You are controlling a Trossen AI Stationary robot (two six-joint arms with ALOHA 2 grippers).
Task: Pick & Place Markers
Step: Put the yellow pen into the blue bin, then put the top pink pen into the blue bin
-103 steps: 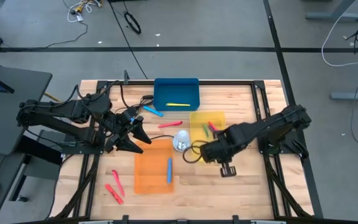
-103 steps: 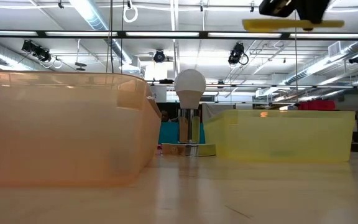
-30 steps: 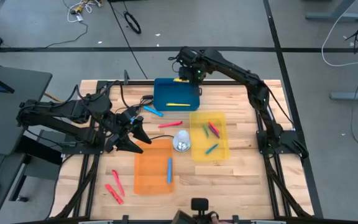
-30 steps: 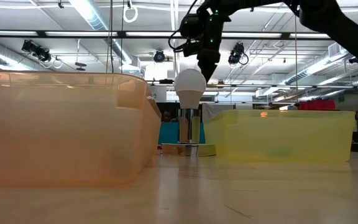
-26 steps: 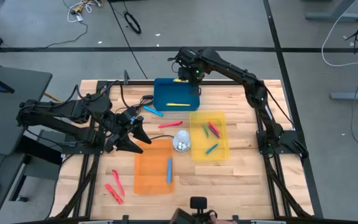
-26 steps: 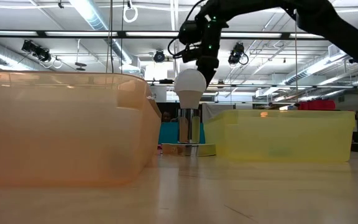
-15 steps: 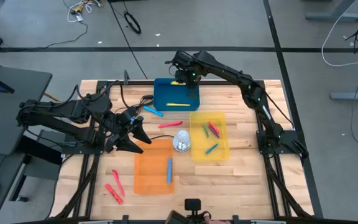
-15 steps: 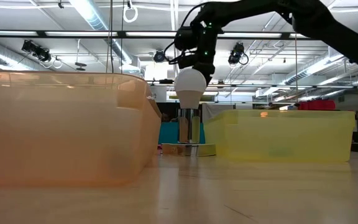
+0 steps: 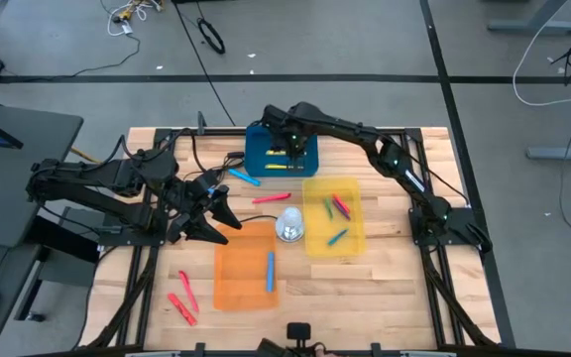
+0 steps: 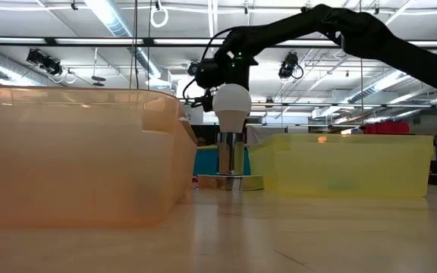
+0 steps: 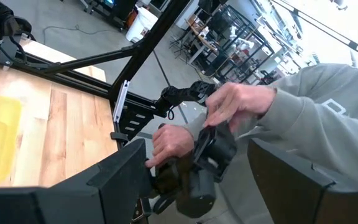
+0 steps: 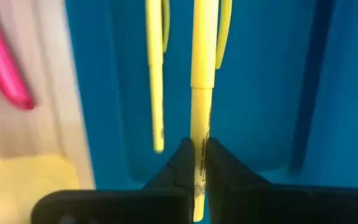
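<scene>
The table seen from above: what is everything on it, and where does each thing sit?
Blue tray: one, far middle; one yellow marker lying in it.
Held yellow marker: one, in the right gripper above that tray.
Yellow tray: one, right of centre; red, green and blue markers inside.
Orange tray: one, near middle; one blue marker inside.
Loose markers: blue and red between trays, two red at the near left.
White bulb on a stand: one, centre.
Left gripper: beside the orange tray.
Right gripper: over the blue tray.

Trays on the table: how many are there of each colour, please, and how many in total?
Blue tray: 1
Yellow tray: 1
Orange tray: 1
Total: 3
</scene>
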